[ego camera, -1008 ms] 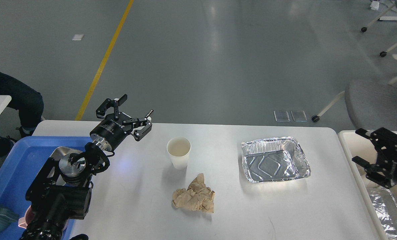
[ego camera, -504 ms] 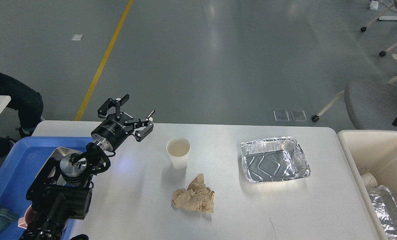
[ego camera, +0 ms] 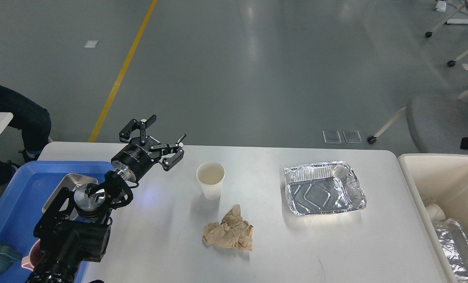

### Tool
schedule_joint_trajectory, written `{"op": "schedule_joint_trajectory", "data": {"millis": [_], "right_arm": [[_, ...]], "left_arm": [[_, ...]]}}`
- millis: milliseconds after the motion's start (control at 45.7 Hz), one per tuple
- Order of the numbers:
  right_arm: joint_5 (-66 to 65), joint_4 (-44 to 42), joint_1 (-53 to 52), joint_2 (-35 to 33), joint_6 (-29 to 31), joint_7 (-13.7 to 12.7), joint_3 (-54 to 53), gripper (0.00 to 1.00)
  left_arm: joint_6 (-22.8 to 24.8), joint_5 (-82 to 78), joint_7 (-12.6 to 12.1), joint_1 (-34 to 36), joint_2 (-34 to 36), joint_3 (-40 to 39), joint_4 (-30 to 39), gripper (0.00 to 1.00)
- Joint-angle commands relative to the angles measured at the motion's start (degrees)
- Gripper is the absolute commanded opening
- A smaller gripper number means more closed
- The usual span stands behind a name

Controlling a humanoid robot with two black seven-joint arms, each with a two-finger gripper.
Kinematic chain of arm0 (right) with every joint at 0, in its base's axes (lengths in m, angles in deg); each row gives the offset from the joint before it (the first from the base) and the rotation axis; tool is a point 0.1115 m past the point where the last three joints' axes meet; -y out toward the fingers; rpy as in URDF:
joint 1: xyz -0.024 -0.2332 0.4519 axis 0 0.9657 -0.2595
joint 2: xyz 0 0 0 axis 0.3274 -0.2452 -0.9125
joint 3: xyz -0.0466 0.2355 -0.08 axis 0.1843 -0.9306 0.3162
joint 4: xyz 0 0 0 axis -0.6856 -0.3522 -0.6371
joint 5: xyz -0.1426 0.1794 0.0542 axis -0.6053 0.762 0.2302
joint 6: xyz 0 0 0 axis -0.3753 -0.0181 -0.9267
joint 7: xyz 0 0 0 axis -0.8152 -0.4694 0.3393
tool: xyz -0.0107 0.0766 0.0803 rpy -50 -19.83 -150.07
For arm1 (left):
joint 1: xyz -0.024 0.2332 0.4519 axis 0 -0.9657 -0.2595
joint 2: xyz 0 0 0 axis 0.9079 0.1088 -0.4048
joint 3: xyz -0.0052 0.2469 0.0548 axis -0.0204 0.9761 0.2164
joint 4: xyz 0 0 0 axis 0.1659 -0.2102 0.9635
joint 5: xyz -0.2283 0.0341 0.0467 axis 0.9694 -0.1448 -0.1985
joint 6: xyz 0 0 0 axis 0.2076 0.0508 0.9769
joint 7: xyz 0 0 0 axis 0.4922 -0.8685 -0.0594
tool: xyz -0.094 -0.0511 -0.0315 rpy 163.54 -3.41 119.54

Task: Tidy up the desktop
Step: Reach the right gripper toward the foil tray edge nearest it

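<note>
Hovering with open, empty jaws, our left gripper (ego camera: 161,143) sat just left of the cup (ego camera: 210,180) on the worktop (ego camera: 336,243). Our right arm was almost out of view, so left was nearer.

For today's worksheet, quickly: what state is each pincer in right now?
Left pincer: open, holding nothing, above the desktop beside the paper cup.
Right pincer: only a fingertip in view, at the right edge.

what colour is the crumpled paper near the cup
Light brown, like kraft paper; only the head view shows it.
</note>
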Motion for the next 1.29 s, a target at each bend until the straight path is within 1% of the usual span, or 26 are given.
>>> {"op": "schedule_joint_trajectory", "data": {"millis": [0,219,329,416,591,767,920,942,986,1117,1183,1270], "right_arm": [[-0.01,0.00,-0.02,-0.05,-0.08,0.00,0.07,1.00],[-0.45,-0.35,-0.02,0.04,-0.52,-0.27,-0.28,1.00],[-5.10,-1.57,0.07,1.79,-2.45,-0.62,-0.37,1.00],[-9.23,-2.28,0.33,6.01,-4.12,-0.62,-0.28,1.00],[-19.78,-3.60,0.07,14.00,-4.12,-0.79,-0.28,1.00],[-24.18,-6.06,-2.21,20.95,-3.86,-2.46,-0.11,1.00],[-24.88,-9.04,-5.11,27.01,-3.69,-5.10,0.16,1.00],[-26.54,-9.83,-6.33,29.81,-3.34,-5.97,0.24,1.00],[-28.83,-10.63,-8.01,33.07,-2.11,-6.68,0.33,1.00],[-36.48,-14.14,-16.08,42.83,4.13,-7.38,3.40,1.00],[-38.68,-15.72,-21.45,45.73,5.63,-7.39,6.74,1.00],[-38.95,-18.97,-26.81,47.23,5.81,-7.39,12.36,1.00]], "left_arm": [[-0.07,0.00,0.15,0.12,-0.05,0.54,-0.01,1.00],[-0.07,-0.09,0.15,0.12,-0.05,1.42,0.08,1.00],[-0.07,-0.09,0.15,-0.15,-0.05,1.51,0.08,1.00],[0.02,-0.09,0.15,-0.15,0.04,1.51,0.08,1.00],[0.02,-0.09,0.15,-0.50,0.13,1.51,0.08,1.00],[0.02,-0.09,0.15,-0.59,-0.14,1.60,0.08,1.00],[0.02,-0.09,0.15,-0.50,-0.05,1.69,0.08,1.00],[0.02,-0.09,0.15,-0.59,-0.05,1.86,0.08,1.00],[0.02,-0.09,0.15,-0.67,-0.05,1.86,0.08,1.00],[0.11,-0.09,0.15,-1.38,-0.05,1.86,0.08,1.00],[0.11,-0.09,0.15,-1.73,-0.05,1.86,0.08,1.00],[0.11,-0.09,0.15,-1.73,-0.05,1.86,0.08,1.00]]}}
